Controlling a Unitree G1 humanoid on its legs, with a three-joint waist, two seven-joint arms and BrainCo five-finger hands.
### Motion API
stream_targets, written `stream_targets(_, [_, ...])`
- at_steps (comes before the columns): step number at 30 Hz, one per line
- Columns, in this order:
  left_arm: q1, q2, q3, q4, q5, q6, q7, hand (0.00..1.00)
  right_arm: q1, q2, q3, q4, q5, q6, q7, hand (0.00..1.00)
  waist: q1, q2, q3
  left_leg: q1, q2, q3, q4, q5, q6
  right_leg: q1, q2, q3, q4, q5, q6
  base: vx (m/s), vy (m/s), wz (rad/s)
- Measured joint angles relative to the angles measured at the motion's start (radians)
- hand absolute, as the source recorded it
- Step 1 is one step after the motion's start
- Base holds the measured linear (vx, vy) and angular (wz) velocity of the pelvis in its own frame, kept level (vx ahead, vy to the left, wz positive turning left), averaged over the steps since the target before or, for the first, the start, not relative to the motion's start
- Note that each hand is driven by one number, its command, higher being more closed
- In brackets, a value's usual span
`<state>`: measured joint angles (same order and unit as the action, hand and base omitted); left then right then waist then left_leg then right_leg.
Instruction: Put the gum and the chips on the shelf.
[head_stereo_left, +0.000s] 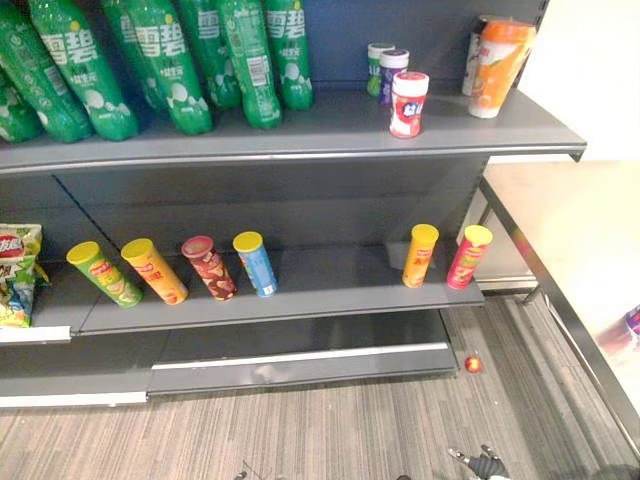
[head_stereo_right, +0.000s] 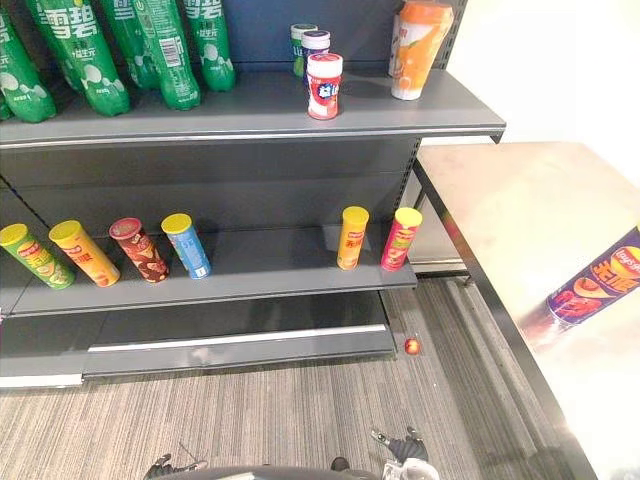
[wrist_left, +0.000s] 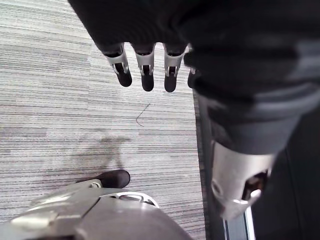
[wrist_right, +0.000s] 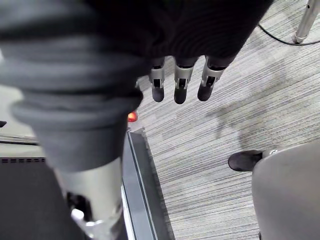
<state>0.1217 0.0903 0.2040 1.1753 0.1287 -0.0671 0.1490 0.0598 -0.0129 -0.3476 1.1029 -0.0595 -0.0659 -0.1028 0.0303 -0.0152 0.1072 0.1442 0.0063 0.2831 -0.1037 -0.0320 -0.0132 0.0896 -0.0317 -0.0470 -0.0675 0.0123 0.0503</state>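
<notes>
Hanging low over the striped grey carpet (wrist_left: 60, 100), the left hand (wrist_left: 146, 67) has its fingers straight and a little apart, holding nothing. The right hand (wrist_right: 182, 82) hangs the same way, fingers loose and empty, beside the base of the shelf (head_stereo_left: 300, 205).

On the upper board (head_stereo_left: 300, 135), green soda bottles (head_stereo_left: 170, 60) crowd the left end and the middle. Right of the middle a red-and-white gum jar (head_stereo_left: 408, 103) stands upright near the front edge, with two more gum jars (head_stereo_left: 385, 68) just behind it. An orange drink bottle (head_stereo_left: 497, 65) stands at the right end.

On the lower board (head_stereo_left: 320, 290), a snack bag (head_stereo_left: 18, 270) sits at the far left. Next come four chips cans in a row: green (head_stereo_left: 103, 273), orange (head_stereo_left: 154, 270), brown-red (head_stereo_left: 209, 267) and blue (head_stereo_left: 255, 263). Well apart, near the right end, a yellow-orange can (head_stereo_left: 420, 255) and a pink can (head_stereo_left: 468, 256) stand side by side.

A small red round thing (head_stereo_left: 473, 364) lies on the carpet by the base's right corner. Further right, a purple chips can (head_stereo_right: 595, 285) rests on the steel table (head_stereo_right: 520, 200) toward its left edge; whether it stands or lies I cannot tell.
</notes>
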Motion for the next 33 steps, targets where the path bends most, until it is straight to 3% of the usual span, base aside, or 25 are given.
stream_targets(4, [-0.018, 0.001, 0.004, -0.001, 0.001, 0.000, -0.001, 0.00, -0.012, 0.005, 0.000, 0.002, 0.024, -0.001, 0.000, 0.00, 0.001, -0.005, 0.024, 0.015, 0.003, 0.038, 0.000, -0.007, 0.001, -0.043, 0.003, 0.033, 0.094, -0.030, 0.009, 0.03, 0.023, -0.29])
stream_targets(7, [-0.038, 0.010, 0.022, -0.001, 0.001, 0.002, 0.001, 0.00, -0.022, 0.028, -0.007, -0.011, 0.048, -0.007, -0.004, 0.00, 0.001, -0.025, 0.056, 0.017, 0.005, 0.123, 0.000, -0.012, 0.006, -0.105, 0.010, 0.083, 0.162, -0.041, 0.019, -0.03, 0.030, -0.80])
stream_targets(8, [-0.045, 0.014, 0.035, -0.006, 0.001, 0.001, 0.003, 0.00, -0.021, 0.035, -0.023, -0.030, 0.063, -0.007, -0.009, 0.00, 0.003, -0.031, 0.074, 0.025, 0.011, 0.183, 0.000, -0.013, 0.015, -0.124, -0.005, 0.055, 0.167, -0.048, 0.022, -0.07, 0.022, -1.08])
stream_targets(10, [-0.043, 0.018, 0.053, -0.016, 0.002, 0.003, 0.004, 0.00, -0.018, 0.049, -0.046, -0.039, 0.070, -0.008, -0.013, 0.00, 0.004, -0.039, 0.084, 0.019, 0.028, 0.257, 0.001, -0.024, 0.026, -0.157, -0.068, -0.138, 0.209, -0.063, -0.002, -0.07, 0.034, -1.19])
stream_targets(11, [-0.048, 0.017, 0.073, -0.015, 0.003, 0.004, 0.003, 0.00, -0.018, 0.051, -0.055, -0.041, 0.071, -0.007, -0.014, 0.00, 0.004, -0.042, 0.084, 0.017, 0.049, 0.302, 0.002, -0.029, 0.032, -0.175, -0.107, -0.286, 0.254, -0.072, -0.016, -0.01, 0.066, -1.44])
stream_targets(13, [-0.050, 0.017, 0.081, -0.026, 0.008, 0.005, 0.002, 0.00, -0.003, 0.059, -0.074, -0.057, 0.069, -0.005, -0.021, 0.00, 0.016, -0.041, 0.084, 0.030, 0.108, 0.425, 0.009, -0.032, 0.012, -0.168, -0.227, -0.668, 0.420, -0.086, -0.038, 0.07, 0.043, -1.66])
stream_targets(15, [-0.057, 0.029, 0.069, -0.030, 0.009, 0.007, 0.000, 0.00, 0.008, 0.061, -0.079, -0.067, 0.067, -0.005, -0.023, 0.00, 0.027, -0.056, 0.080, 0.033, 0.118, 0.512, 0.038, -0.036, -0.011, -0.150, -0.317, -0.793, 0.498, -0.070, -0.026, 0.13, -0.075, -1.58])
stream_targets(16, [-0.064, 0.043, 0.039, -0.027, 0.010, 0.014, -0.001, 0.00, 0.008, 0.063, -0.079, -0.066, 0.065, -0.004, -0.022, 0.00, 0.023, -0.066, 0.080, 0.028, 0.117, 0.546, 0.068, -0.052, -0.022, -0.128, -0.350, -0.807, 0.503, -0.025, -0.015, 0.15, -0.183, -1.32])
stream_targets(17, [-0.072, 0.048, 0.026, -0.022, 0.010, 0.014, -0.002, 0.00, 0.006, 0.062, -0.081, -0.063, 0.064, -0.003, -0.022, 0.00, 0.022, -0.067, 0.083, 0.029, 0.117, 0.563, 0.082, -0.059, -0.028, -0.119, -0.353, -0.799, 0.488, -0.029, 0.000, 0.16, -0.264, -0.90])
stream_targets(18, [-0.090, 0.042, 0.006, -0.016, 0.010, 0.019, -0.002, 0.00, -0.005, 0.054, -0.087, -0.063, 0.061, -0.001, -0.021, 0.00, 0.012, -0.056, 0.088, 0.037, 0.127, 0.587, 0.103, -0.061, -0.031, -0.118, -0.341, -0.800, 0.480, -0.042, -0.012, 0.12, -0.215, -0.62])
stream_targets(19, [-0.100, 0.029, -0.016, -0.011, 0.010, 0.021, -0.005, 0.00, -0.012, 0.041, -0.093, -0.063, 0.060, 0.001, -0.022, 0.00, 0.000, -0.025, 0.087, 0.053, 0.135, 0.599, 0.112, -0.061, -0.031, -0.111, -0.325, -0.794, 0.468, -0.042, -0.013, 0.12, -0.184, -0.57])
stream_targets(22, [-0.100, -0.007, -0.022, -0.004, 0.010, 0.020, -0.006, 0.00, -0.014, 0.013, -0.097, -0.046, 0.059, 0.003, -0.022, 0.00, -0.001, 0.026, 0.068, 0.106, 0.154, 0.683, 0.112, -0.060, -0.033, -0.093, -0.270, -0.752, 0.408, -0.042, -0.013, 0.11, -0.109, -0.77])
stream_targets(26, [-0.101, -0.005, -0.040, -0.003, 0.011, 0.020, -0.006, 0.00, -0.016, 0.012, -0.116, -0.043, 0.060, 0.002, -0.022, 0.00, -0.006, 0.033, 0.063, 0.121, 0.156, 0.750, 0.110, -0.049, -0.051, -0.093, -0.219, -0.712, 0.300, -0.042, -0.012, 0.05, -0.097, -0.62])
stream_targets(30, [-0.098, 0.006, -0.039, -0.003, 0.010, 0.021, -0.006, 0.00, -0.016, 0.008, -0.125, -0.037, 0.062, -0.001, -0.022, 0.00, -0.026, 0.021, 0.072, 0.136, 0.159, 0.749, 0.161, -0.046, -0.054, -0.061, -0.215, -0.711, 0.253, -0.042, -0.012, 0.04, -0.055, -0.18])
stream_targets(31, [-0.099, 0.014, -0.033, -0.005, 0.010, 0.019, -0.006, 0.00, -0.019, 0.002, -0.120, -0.021, 0.063, -0.001, -0.023, 0.00, -0.024, 0.008, 0.076, 0.128, 0.176, 0.747, 0.241, -0.048, -0.056, -0.054, -0.221, -0.706, 0.250, -0.044, -0.010, 0.07, -0.088, -0.27])
stream_targets(32, [-0.100, 0.025, -0.004, -0.013, 0.002, 0.020, -0.004, 0.00, -0.020, 0.001, -0.107, 0.005, 0.063, -0.003, -0.021, 0.00, -0.024, -0.017, 0.074, 0.089, 0.258, 0.742, 0.469, -0.053, -0.060, -0.032, -0.226, -0.682, 0.211, -0.044, -0.010, 0.11, -0.144, -0.38])
stream_targets(33, [-0.096, 0.024, 0.006, -0.017, -0.004, 0.020, -0.002, 0.00, -0.019, -0.003, -0.106, 0.008, 0.063, -0.004, -0.021, 0.00, -0.024, -0.014, 0.075, 0.072, 0.300, 0.732, 0.569, -0.053, -0.060, -0.022, -0.217, -0.672, 0.196, -0.043, -0.010, 0.13, -0.150, -0.65])
